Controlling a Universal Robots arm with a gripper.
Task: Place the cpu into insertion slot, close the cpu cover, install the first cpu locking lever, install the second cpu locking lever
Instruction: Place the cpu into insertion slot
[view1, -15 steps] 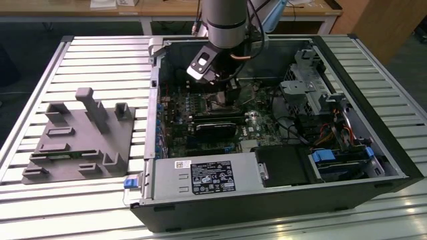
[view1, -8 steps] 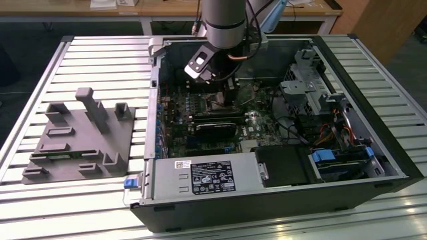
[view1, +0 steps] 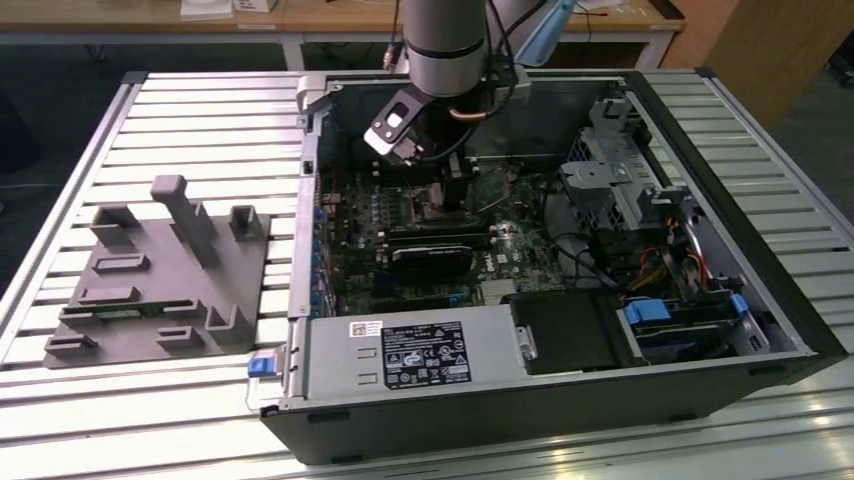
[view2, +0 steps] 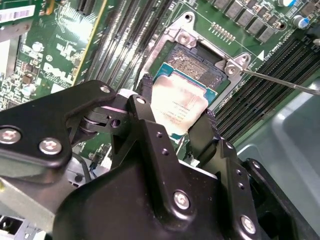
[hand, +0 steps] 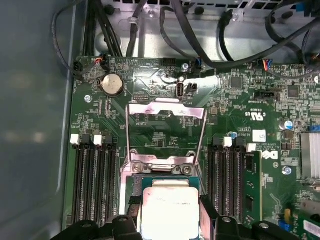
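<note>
Surface (view1: 200, 110) first: what sits on it?

Slatted metal, with an open computer case (view1: 534, 400) lying on its side. A grey moulded fixture (view1: 160, 280) stands at the exterior view's left, apart from the case.

And the arm (view1: 447, 40)?

It reaches down into the case over the green motherboard (hand: 240, 120).

What is the gripper (view2: 177, 100) doing?

Its two black fingers (view2: 146, 85) are closed in on opposite edges of the cpu (view2: 177, 110), pinching it between them.

Where is the cpu, then?

Directly over the insertion slot (view2: 192, 62), with part of the slot's dark centre and silvery rim showing past its far edge. In the second wrist view it looks slightly tilted. Whether it is seated I cannot tell.

The cpu cover (hand: 167, 110)?

Swung open, lying back from the slot, with green board showing through its square window in the first wrist view.

Anything smaller?

A thin metal lever (view2: 280, 82) sticks out sideways from the slot's corner, and long black memory slots (hand: 95, 185) flank the slot on both sides.
</note>
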